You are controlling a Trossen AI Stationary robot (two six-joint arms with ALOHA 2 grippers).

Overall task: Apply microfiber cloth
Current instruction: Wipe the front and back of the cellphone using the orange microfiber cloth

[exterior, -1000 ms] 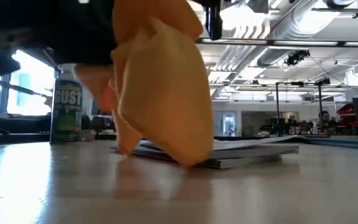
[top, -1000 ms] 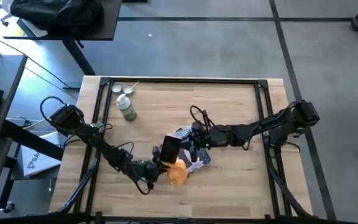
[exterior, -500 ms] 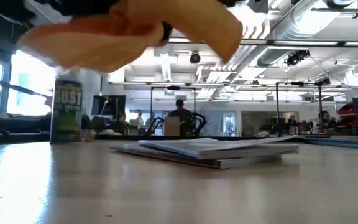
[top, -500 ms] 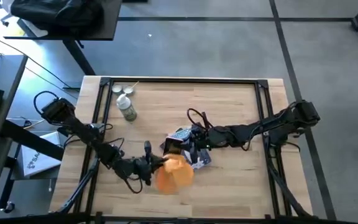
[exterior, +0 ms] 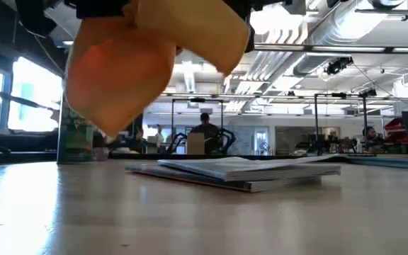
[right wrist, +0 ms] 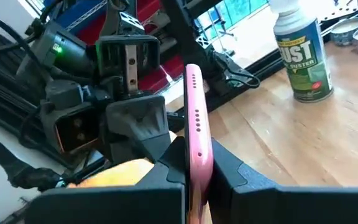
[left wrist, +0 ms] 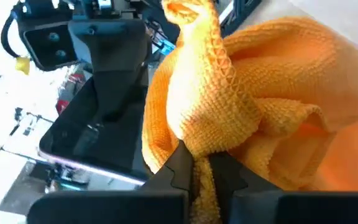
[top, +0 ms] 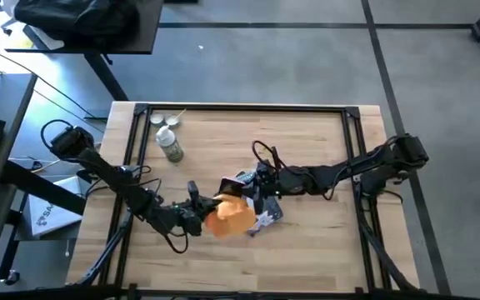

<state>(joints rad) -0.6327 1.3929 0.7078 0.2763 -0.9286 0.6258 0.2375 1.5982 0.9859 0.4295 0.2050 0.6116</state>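
Just ahead of my left claw (left wrist: pixel 201 171), pinched shut in its fingers, the microfiber cloth (top: pixel 230 215) hangs clear of the bench (top: pixel 307 142), touching the phone (right wrist: pixel 197 140) that my right claw (right wrist: pixel 199 177) clamps edge-up beside it. I judge I'm at the wipe itself; next I must press cloth flat across the screen. Half a second ago the cloth sat lower and farther from the phone.

Spray can (top: pixel 171 147) standing on table (top: pixel 307 142); magazines (exterior: pixel 239 172) flat.
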